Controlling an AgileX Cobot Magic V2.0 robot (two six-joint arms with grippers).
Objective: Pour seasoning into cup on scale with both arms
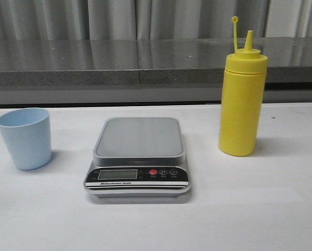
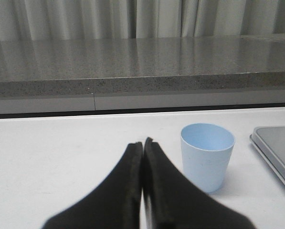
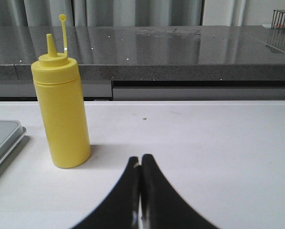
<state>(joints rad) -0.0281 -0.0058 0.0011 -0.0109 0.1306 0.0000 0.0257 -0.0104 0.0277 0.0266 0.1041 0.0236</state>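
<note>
One cup (image 1: 24,138), one scale (image 1: 137,157) and one yellow bottle (image 1: 241,102) stand in a row on the white counter (image 1: 260,209), each well apart from the next: cup left, scale in the middle with a bare platform, bottle right. Wide open counter lies in front. The left gripper (image 2: 142,143) and right gripper (image 3: 140,159) both have their jaws pressed together, holding nothing. A grey ledge (image 1: 93,65) and curtains (image 1: 161,18) run behind.
</note>
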